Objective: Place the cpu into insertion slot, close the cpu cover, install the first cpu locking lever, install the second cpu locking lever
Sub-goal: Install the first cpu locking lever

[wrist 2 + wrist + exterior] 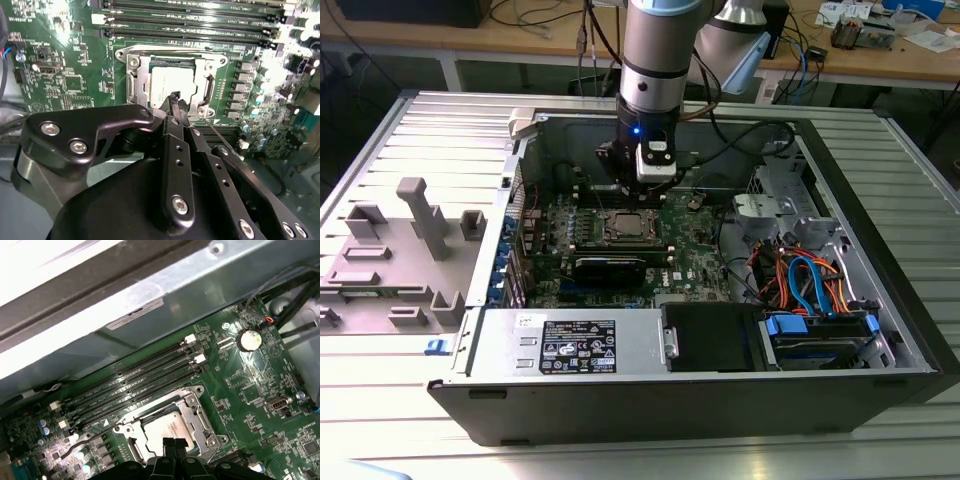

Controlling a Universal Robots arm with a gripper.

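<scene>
The cpu (167, 80) lies flat in the insertion slot (628, 227) on the green board, silvery top up, also seen in the first wrist view (165, 427). The cpu cover (209, 75) is folded down around the chip as a silver frame (196, 412). A thin metal locking lever (220, 137) runs along one side of the socket. My gripper (175, 98) hangs just above the socket's edge with its black fingertips (169, 443) pressed together and nothing between them. In the exterior view the gripper (642, 190) sits right behind the socket.
Long black memory slots (135, 380) run beside the socket. A black card (610, 268) stands in front of it. The case walls (860, 200) enclose the board, with orange and blue cables (805, 280) and a power supply (570, 345) nearby. A grey fixture (420, 215) stands outside the case.
</scene>
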